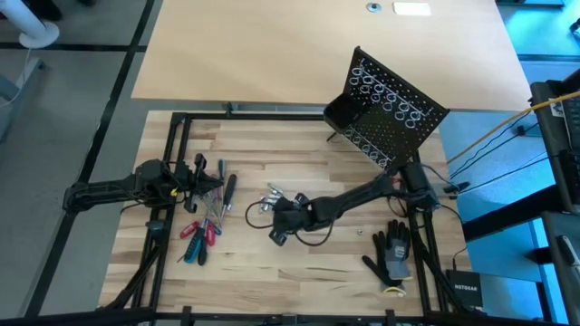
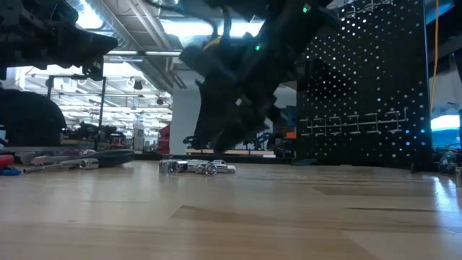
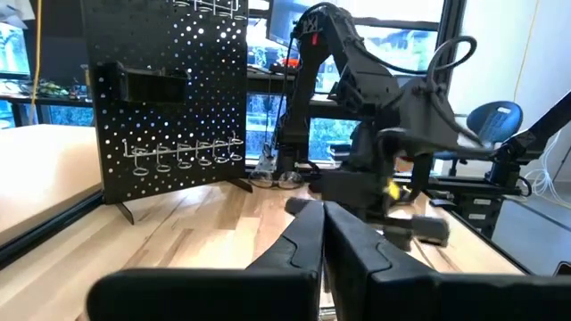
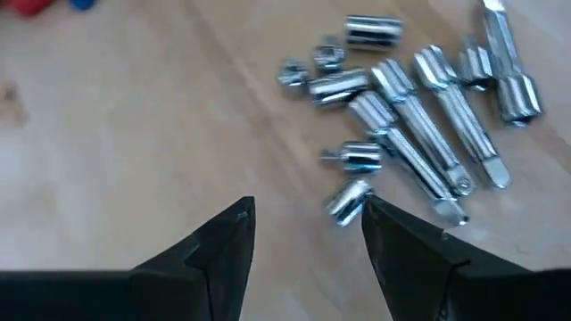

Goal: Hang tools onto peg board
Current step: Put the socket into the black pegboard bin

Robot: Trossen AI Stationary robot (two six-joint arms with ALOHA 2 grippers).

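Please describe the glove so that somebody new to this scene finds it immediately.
On the wooden table, look at the right side, below the black peg board. The glove lies flat beside the right arm's base. It is the only soft black-and-grey item; the tools lie far left.

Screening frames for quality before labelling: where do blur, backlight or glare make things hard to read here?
Low view: right arm is a dark, backlit silhouette against bright ceiling lights; peg board holes glow. Right wrist view: silver bits are motion-blurred with glare. Left wrist view: own fingers are soft. High view: even light, tools small.
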